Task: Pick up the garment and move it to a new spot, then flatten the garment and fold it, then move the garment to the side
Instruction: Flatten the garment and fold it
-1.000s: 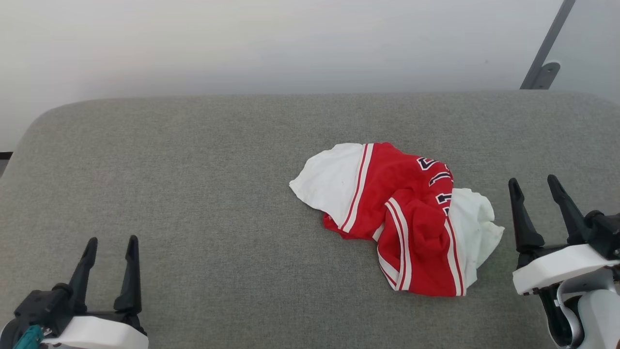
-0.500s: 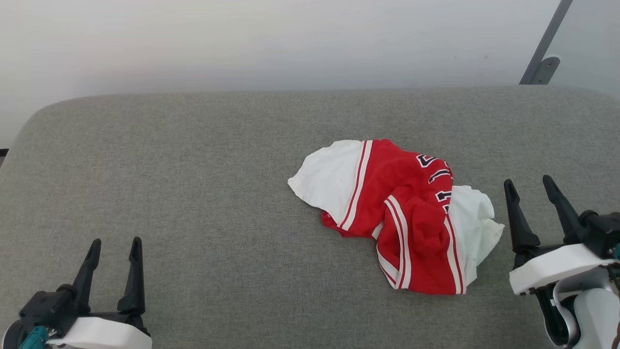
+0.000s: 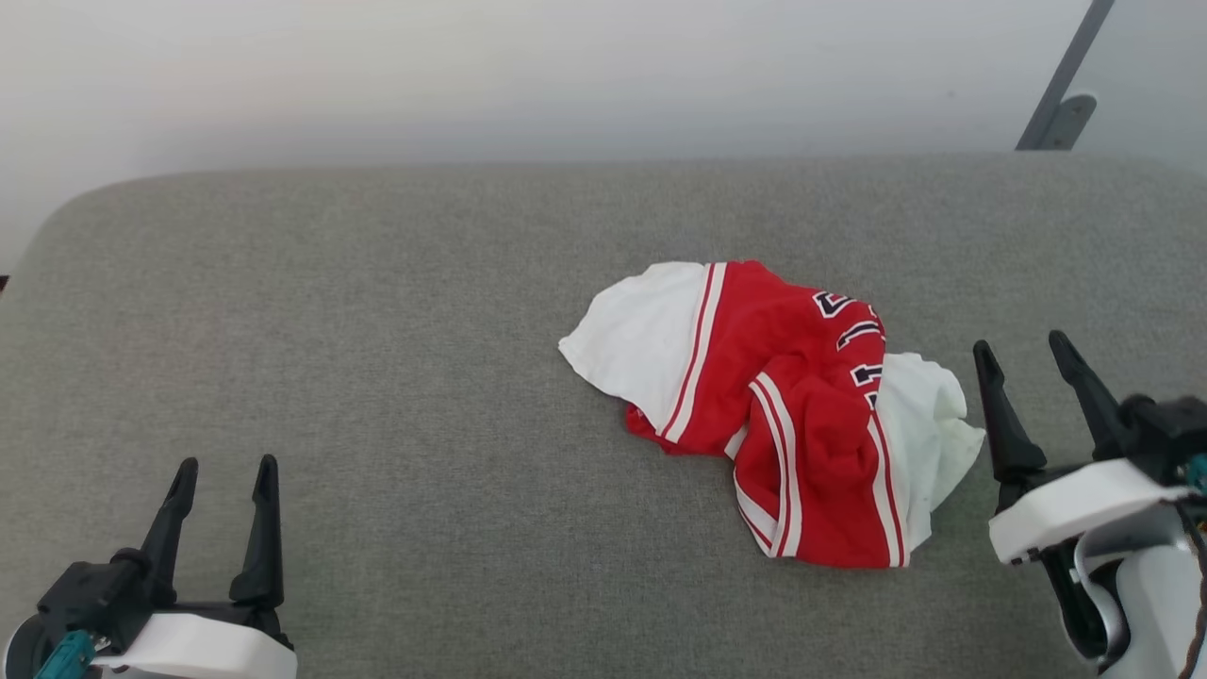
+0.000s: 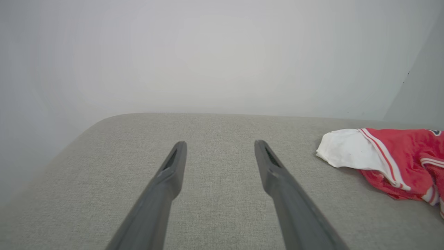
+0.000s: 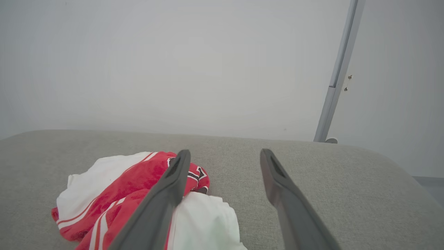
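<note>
Red and crumpled, the garment (image 3: 801,424) lies heaped on the grey fabric worktop (image 3: 377,330), not yet lifted. The right claw (image 3: 1018,341), fingers spread and empty, has edged nearer the garment's white edge over the past second. The left claw (image 3: 226,461), also spread, waits well apart from the garment. The pickup appears about to begin.
</note>
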Motion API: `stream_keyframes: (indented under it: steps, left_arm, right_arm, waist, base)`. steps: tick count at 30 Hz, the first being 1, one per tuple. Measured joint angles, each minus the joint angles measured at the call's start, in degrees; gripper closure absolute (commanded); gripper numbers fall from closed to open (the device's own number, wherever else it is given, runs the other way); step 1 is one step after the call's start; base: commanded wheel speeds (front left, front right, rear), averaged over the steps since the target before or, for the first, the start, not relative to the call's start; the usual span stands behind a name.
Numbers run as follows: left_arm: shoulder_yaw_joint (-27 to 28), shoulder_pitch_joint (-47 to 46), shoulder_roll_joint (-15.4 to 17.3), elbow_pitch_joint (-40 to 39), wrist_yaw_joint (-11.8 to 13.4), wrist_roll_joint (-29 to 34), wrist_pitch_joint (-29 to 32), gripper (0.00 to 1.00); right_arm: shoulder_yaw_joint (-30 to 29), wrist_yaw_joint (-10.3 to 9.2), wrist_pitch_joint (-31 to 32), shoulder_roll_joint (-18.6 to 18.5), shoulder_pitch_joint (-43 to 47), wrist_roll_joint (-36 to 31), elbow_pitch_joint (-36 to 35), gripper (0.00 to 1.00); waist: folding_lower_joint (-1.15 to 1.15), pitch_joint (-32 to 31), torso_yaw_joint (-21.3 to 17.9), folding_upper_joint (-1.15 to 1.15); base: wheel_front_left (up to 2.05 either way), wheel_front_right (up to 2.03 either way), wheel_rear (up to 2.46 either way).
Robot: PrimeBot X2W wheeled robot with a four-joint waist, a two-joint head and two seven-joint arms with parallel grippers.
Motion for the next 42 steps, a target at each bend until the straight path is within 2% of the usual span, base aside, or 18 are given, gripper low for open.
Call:
stream_keyframes:
  steps: [3, 6, 11, 15, 20, 26, 30, 31, 32, 33, 34, 38, 42]
  left_arm:
    - [-0.4, -0.3, 0.1, -0.3, 0.0, -0.1, 0.0, 0.0]
    - [-0.7, -1.2, 0.1, -0.4, 0.0, -0.1, 0.0, 0.0]
    - [-0.5, -2.6, 0.0, -0.6, 0.0, -0.1, 0.0, 0.0]
    - [-1.0, -4.0, -0.3, -0.7, 0.0, -0.2, 0.0, 0.0]
    - [-2.0, -6.1, -0.8, -0.6, 0.0, -0.3, 0.0, 0.0]
    - [-2.8, -7.5, -1.2, -0.2, 0.0, -0.7, 0.0, 0.0]
    - [-3.0, -8.0, -1.5, 0.3, 0.0, -0.7, 0.0, 0.0]
    - [-3.0, -8.1, -1.6, 0.4, 0.0, -0.8, 0.0, 0.0]
    - [-3.0, -8.2, -1.6, 0.4, 0.0, -0.8, 0.0, 0.0]
    - [-3.0, -8.2, -1.7, 0.5, 0.0, -0.8, 0.0, 0.0]
    - [-3.0, -8.2, -1.7, 0.6, 0.0, -0.9, 0.0, 0.0]
    - [-2.8, -8.2, -1.5, 0.7, 0.0, -1.3, 0.0, 0.0]
    - [-2.9, -8.2, -1.3, 0.7, 0.0, -1.3, 0.0, 0.0]
  right_arm:
    - [1.9, 0.0, 2.8, -1.7, -0.9, -0.7, 0.0, 0.0]
    - [4.1, 0.01, 9.0, -4.4, -1.6, -0.5, 0.7, 0.0]
    - [8.6, 0.01, 25.0, -11.0, -3.2, 1.8, 1.5, 0.0]
    - [11.5, 0.01, 34.7, -15.2, -5.2, 5.1, 0.1, 0.0]
    - [13.0, 0.01, 40.9, -16.3, -8.6, 9.3, -0.4, 0.0]
    - [16.8, 0.0, 44.8, -17.2, -11.0, 12.1, 1.2, 0.0]
    - [17.6, 0.0, 45.2, -17.6, -12.0, 13.8, 2.8, 0.0]
    - [17.8, 0.0, 45.2, -17.7, -12.2, 13.8, 3.1, 0.04]
    - [18.0, 0.0, 44.9, -17.8, -12.4, 14.0, 3.4, 0.58]
    - [18.0, 0.0, 44.8, -17.7, -12.5, 14.4, 3.8, 0.83]
    - [18.1, 0.01, 44.5, -17.7, -12.7, 14.6, 4.0, 1.0]
    - [16.7, 0.2, 41.7, -17.0, -13.2, 14.8, 5.9, 1.0]
    - [11.7, 0.16, 38.5, -17.2, -13.2, 14.6, 9.1, 1.0]
  waist:
    - [0.0, 1.1, -0.4, 0.0]
    - [0.0, 2.4, -0.8, 0.0]
    - [0.0, 4.6, -1.1, 0.0]
    - [0.0, 6.6, -1.0, 0.0]
    - [0.0, 9.2, -0.4, 0.0]
    - [0.0, 11.4, 0.6, 0.0]
    - [0.0, 12.2, 1.5, 0.0]
    - [0.0, 12.3, 1.6, 0.0]
    - [0.0, 12.3, 1.7, 0.0]
    - [0.01, 12.3, 1.7, 0.0]
    - [0.0, 12.3, 1.6, 0.0]
    - [0.0, 12.2, 1.1, 0.0]
    - [0.01, 12.0, 0.4, 0.0]
  base:
    - [0.0, 0.0, 0.0]
    - [0.0, 0.0, 0.0]
    - [0.0, 0.0, 0.0]
    - [0.0, 0.0, 0.0]
    - [0.0, 0.0, 0.0]
    - [0.0, 0.0, 0.0]
    - [0.0, 0.0, 0.0]
    - [0.0, 0.0, 0.0]
    - [0.0, 0.0, 0.0]
    - [0.0, 0.0, 0.0]
    - [0.0, 0.0, 0.0]
    - [0.0, 0.0, 0.0]
    - [0.0, 0.0, 0.0]
